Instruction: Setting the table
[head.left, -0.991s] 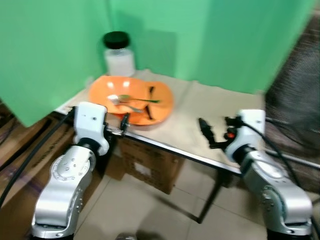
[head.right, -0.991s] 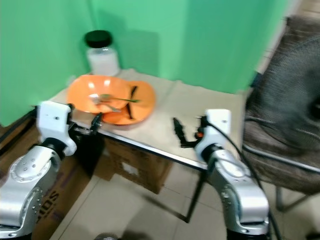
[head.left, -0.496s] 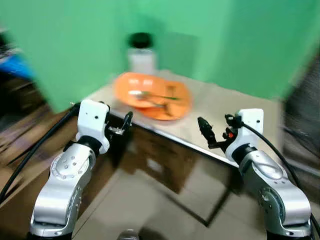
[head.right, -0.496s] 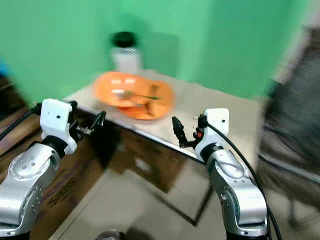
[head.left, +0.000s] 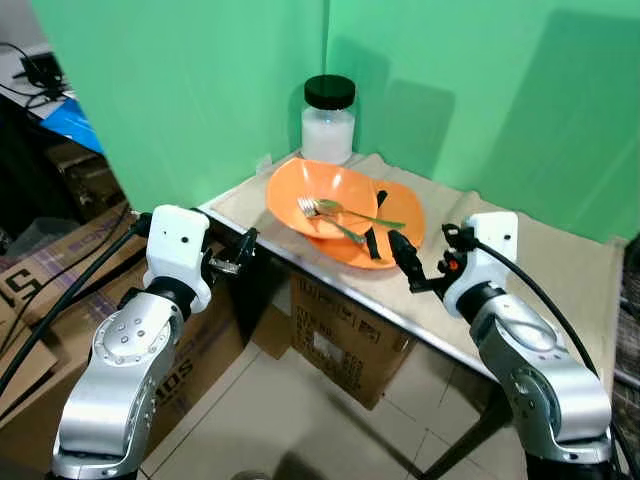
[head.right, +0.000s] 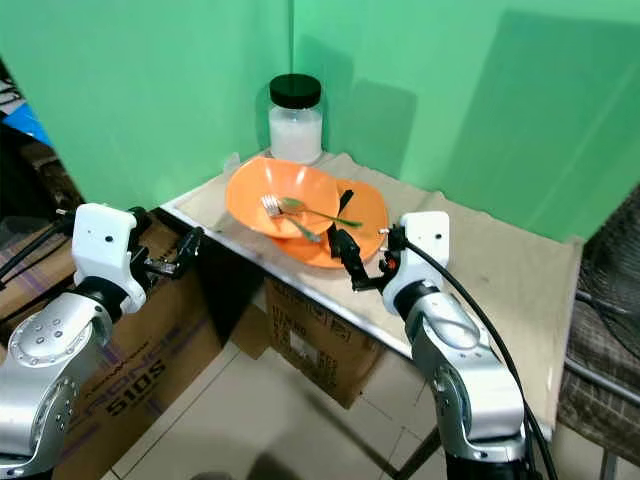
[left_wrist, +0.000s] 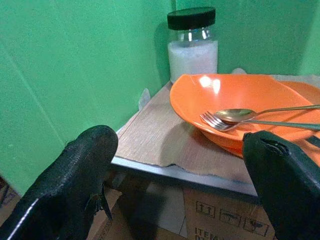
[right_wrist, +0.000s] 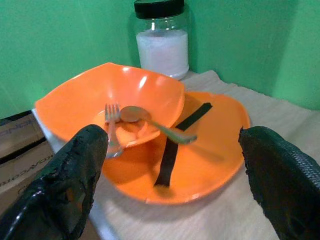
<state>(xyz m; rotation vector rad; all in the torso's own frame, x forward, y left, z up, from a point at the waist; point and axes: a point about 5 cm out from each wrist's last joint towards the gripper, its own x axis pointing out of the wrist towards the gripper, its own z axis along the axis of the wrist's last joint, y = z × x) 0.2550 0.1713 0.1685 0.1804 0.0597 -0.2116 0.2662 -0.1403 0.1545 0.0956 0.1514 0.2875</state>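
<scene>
Right end effector (head.left: 403, 262) is up at the tabletop's (head.left: 560, 280) front edge, fingers spread wide, nothing between them, aimed at the plate (right_wrist: 210, 145). Left end effector (head.left: 243, 253) hangs just off the tabletop's left corner, fingers also spread and empty, facing the bowl (left_wrist: 235, 97). The orange bowl sits tilted on the orange plate at the tabletop's near-left part. Inside the bowl lie a fork (right_wrist: 112, 127) and a spoon (right_wrist: 145, 120), handles reaching out over the rim toward the plate. A black strip (right_wrist: 177, 140) lies across the plate beside the bowl. Behind them a jar (head.left: 328, 122) of white grains, black lid on, stands near the green backdrop (head.left: 200, 80). Boxes (head.left: 340, 340) sit on the floor under the tabletop.
</scene>
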